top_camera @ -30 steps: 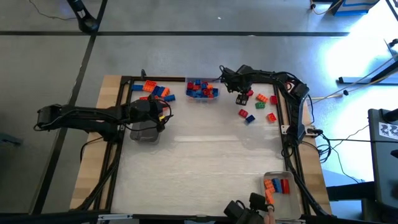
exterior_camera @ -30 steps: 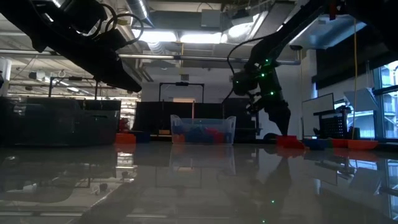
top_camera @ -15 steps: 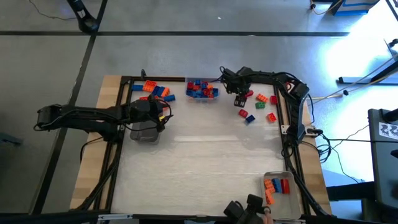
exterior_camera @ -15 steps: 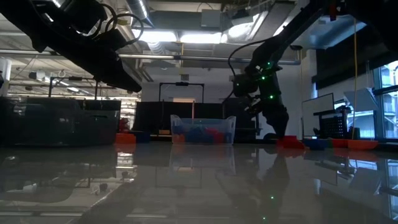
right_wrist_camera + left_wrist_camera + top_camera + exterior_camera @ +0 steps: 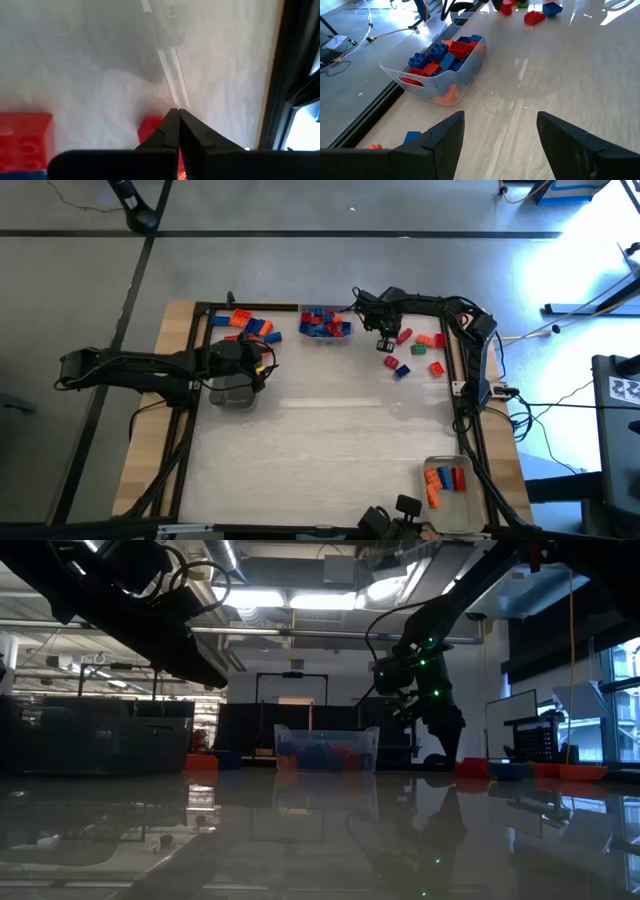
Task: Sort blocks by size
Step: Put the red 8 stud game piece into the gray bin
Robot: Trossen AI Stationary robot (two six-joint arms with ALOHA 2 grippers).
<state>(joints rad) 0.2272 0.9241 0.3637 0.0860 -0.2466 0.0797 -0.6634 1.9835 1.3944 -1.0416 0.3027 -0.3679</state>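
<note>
Right gripper is being held low over the loose blocks at the table's far right, fingers pinched together with nothing seen between them; a red block is lying just behind the tips. Left gripper is being held partly open and empty over a clear tray at left. More blocks are being kept in the far tray, beside it, and in the near right tray.

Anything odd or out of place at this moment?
Yes: the right claw has shut with its fingertips meeting and nothing between them. A small red block lies on the table just beside the tips, so the grasp looks missed.
</note>
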